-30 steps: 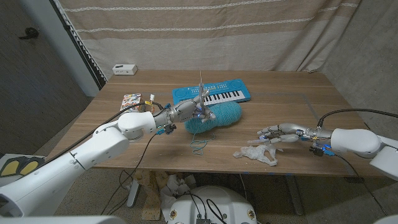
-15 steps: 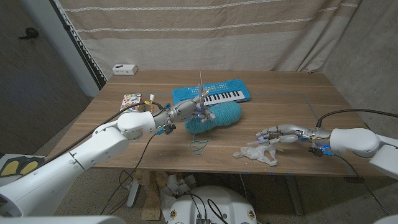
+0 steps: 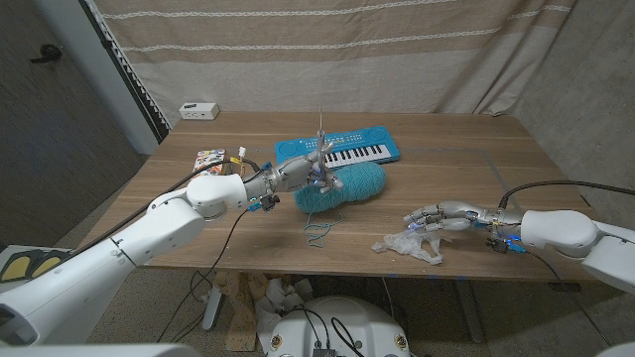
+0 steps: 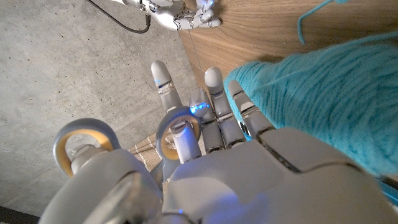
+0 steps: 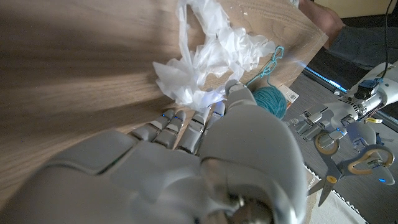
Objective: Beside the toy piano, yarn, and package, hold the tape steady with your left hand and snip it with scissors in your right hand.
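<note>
- The left hand (image 3: 298,177) is gripping the scissors (image 3: 320,139). Its fingers are threading the two handle loops (image 4: 160,134) and clamping on them.
- The blades are pointing away toward the back curtain above the teal yarn (image 3: 352,185), so the tool's long axis is lying roughly level. This reverses the roles given in the task, where the right hand cuts.
- The right hand (image 3: 442,215) is reaching low over the table's (image 3: 466,164) front edge, fingers stretched side by side toward the clear crumpled wad (image 3: 407,244), which is judged to be the tape.
- In the right wrist view the fingertips (image 5: 186,124) are meeting the near edge of the clear crumpled wad (image 5: 211,56). The back of the hand is hiding whether they are pinching it.
- The wad is lying on the wood just ahead of and under the right hand's fingers, well apart from the scissors, with a loose yarn strand (image 3: 317,230) lying between the two.
- The right hand is therefore much the nearer to the tape. The blades are facing away from it, so a cut is judged to require tipping them down and across toward the wad.
- The toy piano (image 3: 347,151) is lying behind the yarn, and the package (image 3: 210,160) is lying near the table's left edge.
</note>
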`<state>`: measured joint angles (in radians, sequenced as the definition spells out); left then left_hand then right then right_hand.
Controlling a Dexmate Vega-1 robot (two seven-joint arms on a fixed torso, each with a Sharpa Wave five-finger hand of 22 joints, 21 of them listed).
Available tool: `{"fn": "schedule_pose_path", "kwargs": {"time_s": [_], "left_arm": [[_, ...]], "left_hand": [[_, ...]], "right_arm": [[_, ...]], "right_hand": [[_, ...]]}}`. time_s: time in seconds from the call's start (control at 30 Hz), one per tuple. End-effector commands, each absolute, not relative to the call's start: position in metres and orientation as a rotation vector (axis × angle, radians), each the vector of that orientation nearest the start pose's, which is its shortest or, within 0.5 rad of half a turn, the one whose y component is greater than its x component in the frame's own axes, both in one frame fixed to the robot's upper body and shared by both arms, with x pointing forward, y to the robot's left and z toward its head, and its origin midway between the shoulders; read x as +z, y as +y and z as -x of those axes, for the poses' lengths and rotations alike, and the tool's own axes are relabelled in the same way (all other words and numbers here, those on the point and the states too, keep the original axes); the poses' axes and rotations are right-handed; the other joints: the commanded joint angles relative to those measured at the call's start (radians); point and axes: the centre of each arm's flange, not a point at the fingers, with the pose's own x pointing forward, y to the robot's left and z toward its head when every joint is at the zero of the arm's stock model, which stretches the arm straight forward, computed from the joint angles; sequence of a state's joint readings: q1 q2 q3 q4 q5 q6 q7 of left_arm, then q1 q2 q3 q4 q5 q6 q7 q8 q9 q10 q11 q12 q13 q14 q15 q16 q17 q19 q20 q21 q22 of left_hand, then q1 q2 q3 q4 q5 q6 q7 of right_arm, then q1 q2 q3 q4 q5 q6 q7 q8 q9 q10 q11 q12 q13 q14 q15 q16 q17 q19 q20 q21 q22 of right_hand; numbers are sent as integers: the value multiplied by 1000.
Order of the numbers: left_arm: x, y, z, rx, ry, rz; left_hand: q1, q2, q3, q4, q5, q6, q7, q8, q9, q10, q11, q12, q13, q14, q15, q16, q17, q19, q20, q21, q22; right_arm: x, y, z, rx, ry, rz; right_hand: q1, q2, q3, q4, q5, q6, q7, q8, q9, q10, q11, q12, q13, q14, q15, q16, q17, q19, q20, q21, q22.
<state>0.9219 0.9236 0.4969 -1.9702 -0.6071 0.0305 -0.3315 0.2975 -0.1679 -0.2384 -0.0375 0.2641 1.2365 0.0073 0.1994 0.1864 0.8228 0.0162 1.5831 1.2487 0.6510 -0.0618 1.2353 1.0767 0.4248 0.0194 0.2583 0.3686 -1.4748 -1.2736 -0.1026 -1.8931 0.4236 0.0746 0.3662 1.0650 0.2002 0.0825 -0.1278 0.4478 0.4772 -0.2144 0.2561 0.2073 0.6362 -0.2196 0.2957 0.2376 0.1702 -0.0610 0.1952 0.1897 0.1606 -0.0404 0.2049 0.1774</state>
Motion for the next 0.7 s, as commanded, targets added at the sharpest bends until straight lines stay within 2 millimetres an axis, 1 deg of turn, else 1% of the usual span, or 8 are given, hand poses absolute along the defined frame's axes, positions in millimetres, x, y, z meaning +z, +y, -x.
{"fn": "schedule_pose_path", "kwargs": {"time_s": [0.03, 0.07, 0.17, 0.27, 0.47, 0.53, 0.57, 0.7], "left_arm": [[-11, 174, -519, -887, -460, -531], [-12, 174, -519, -884, -461, -532], [-13, 175, -518, -881, -461, -527], [-14, 175, -518, -882, -460, -527], [-13, 173, -519, -877, -467, -524], [-13, 172, -519, -880, -465, -521], [-12, 172, -519, -879, -466, -522], [-10, 171, -521, -878, -460, -525]], "left_hand": [[-5, 3, -108, -81, 6, 107, 99, 4, 1, 148, -137, 5, 0, 12, -89, 5, 4, 4, -2, -2, 5], [-5, 3, -108, -81, 6, 108, 100, 4, 1, 149, -137, 5, 0, 12, -89, 6, 7, 5, -3, -2, 5], [-5, 3, -107, -81, 7, 109, 100, 4, 1, 150, -136, 5, 0, 13, -90, 7, 6, 6, -4, -2, 5], [-6, 3, -107, -81, 7, 111, 101, 5, 1, 150, -136, 5, 0, 12, -90, 10, 11, 5, -4, -2, 6], [-7, 4, -107, -80, 8, 110, 100, 4, 1, 152, -136, 5, 0, 15, -89, 5, 2, 5, -4, -2, 6], [-7, 4, -107, -80, 8, 111, 100, 5, 1, 150, -138, 4, 1, 16, -89, 4, 1, 6, -4, -2, 6], [-7, 4, -107, -80, 8, 111, 100, 4, 1, 150, -137, 4, 1, 15, -89, 4, 1, 5, -4, -2, 6], [-7, 4, -107, -79, 9, 111, 99, 4, 1, 151, -136, 4, 0, 15, -89, 7, 4, 6, -4, -2, 6]], "right_arm": [[-153, -337, -497, 652, -110, 904], [-155, -337, -496, 650, -109, 888], [-155, -337, -495, 615, -128, 903], [-154, -337, -494, 582, -152, 907], [-151, -339, -492, 515, -192, 924], [-150, -340, -492, 493, -202, 919], [-149, -341, -493, 496, -199, 914], [-145, -344, -495, 486, -209, 913]], "right_hand": [[104, 1, 65, -21, -11, -16, -5, -13, 5, -11, 1, 2, 10, 33, -162, 2, 2, 22, 18, 5, 7], [144, -3, 88, -22, -23, -41, -2, -27, 5, -36, 1, -8, 9, 25, -161, -2, 1, 23, 20, 5, 8], [153, -5, 93, -20, -28, -48, -4, -30, 6, -45, 0, -11, 9, 23, -160, -2, 2, 26, 15, 7, 8], [162, -13, 91, 1, -50, 5, -3, -8, 7, -7, 2, 8, 18, 56, -160, 11, 6, 48, 7, 13, 7], [209, -17, 73, 18, -85, 115, -2, 30, 13, 159, 7, 106, 77, 175, -166, 39, 21, 99, -28, 28, 12], [217, -18, 65, 22, -89, 154, -1, 41, 14, 208, 7, 137, 97, 206, -167, 49, 28, 110, -32, 31, 14], [222, -19, 60, 24, -93, 204, -2, 59, 17, 229, 7, 150, 105, 220, -167, 53, 31, 112, -32, 32, 15], [211, -15, 42, 42, -105, 292, 0, 88, 16, 269, 7, 151, 91, 255, -164, 68, 38, 121, -33, 35, 16]]}}
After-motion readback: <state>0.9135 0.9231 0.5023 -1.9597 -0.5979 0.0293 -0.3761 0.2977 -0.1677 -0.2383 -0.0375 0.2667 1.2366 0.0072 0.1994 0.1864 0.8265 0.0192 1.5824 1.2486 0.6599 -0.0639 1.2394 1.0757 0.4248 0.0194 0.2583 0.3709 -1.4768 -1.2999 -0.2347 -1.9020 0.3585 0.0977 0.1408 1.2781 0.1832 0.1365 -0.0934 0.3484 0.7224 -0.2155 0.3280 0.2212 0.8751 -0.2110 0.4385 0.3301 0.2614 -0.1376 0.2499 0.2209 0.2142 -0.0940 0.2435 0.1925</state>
